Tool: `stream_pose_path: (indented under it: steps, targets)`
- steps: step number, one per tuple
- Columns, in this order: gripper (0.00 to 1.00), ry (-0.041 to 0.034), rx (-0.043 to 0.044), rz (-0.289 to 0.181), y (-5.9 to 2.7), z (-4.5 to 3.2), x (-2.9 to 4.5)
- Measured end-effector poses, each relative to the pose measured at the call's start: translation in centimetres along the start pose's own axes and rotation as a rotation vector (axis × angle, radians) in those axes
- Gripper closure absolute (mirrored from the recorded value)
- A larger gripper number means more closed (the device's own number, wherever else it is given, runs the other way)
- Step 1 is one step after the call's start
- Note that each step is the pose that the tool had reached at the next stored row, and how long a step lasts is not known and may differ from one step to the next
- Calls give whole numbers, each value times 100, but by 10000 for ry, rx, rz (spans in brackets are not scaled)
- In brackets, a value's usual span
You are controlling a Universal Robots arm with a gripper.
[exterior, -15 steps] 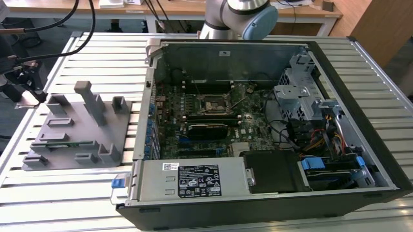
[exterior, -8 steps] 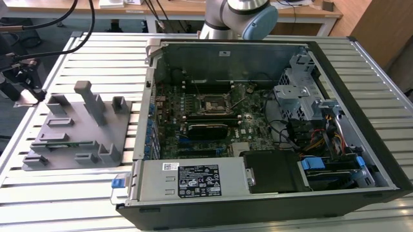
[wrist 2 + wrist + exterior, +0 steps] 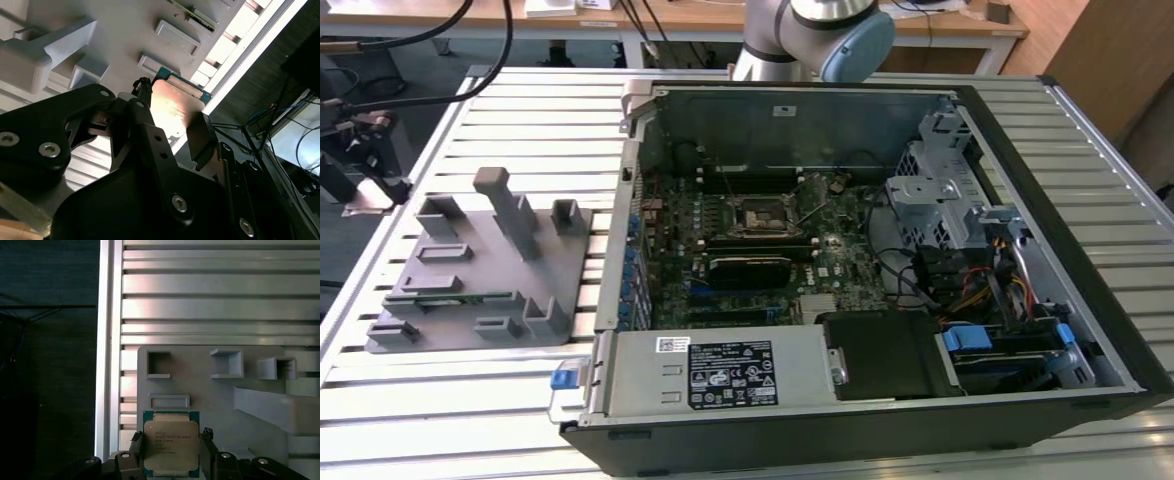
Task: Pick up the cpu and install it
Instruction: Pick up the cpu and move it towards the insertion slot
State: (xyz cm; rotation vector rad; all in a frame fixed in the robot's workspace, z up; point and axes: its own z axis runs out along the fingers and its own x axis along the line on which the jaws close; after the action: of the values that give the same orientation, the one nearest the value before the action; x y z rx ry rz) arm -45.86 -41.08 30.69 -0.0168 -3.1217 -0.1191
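The cpu (image 3: 171,442), a flat square chip with a silver lid and a green rim, sits between the two black fingers of my gripper (image 3: 171,446) in both wrist views. The gripper (image 3: 172,120) is shut on the cpu (image 3: 175,105), one finger (image 3: 142,102) on each of two opposite edges. The chip hangs well above the grey fixture plate (image 3: 200,390), near the plate's corner by the table edge. In the exterior view the black socket (image 3: 757,215) lies in the middle of the green motherboard (image 3: 747,250) inside the open computer case (image 3: 1067,260).
The grey fixture plate (image 3: 480,265) with upright blocks and slots lies on the slatted metal table (image 3: 520,110) at the exterior view's left of the case. The arm's base (image 3: 807,35) stands behind the case. Drive cages and cables (image 3: 961,250) fill the case's right side.
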Motion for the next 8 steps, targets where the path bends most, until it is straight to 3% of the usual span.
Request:
stream_pose_path:
  steps: [8]
  targets:
    - [47,0,0,0,6,-73,1]
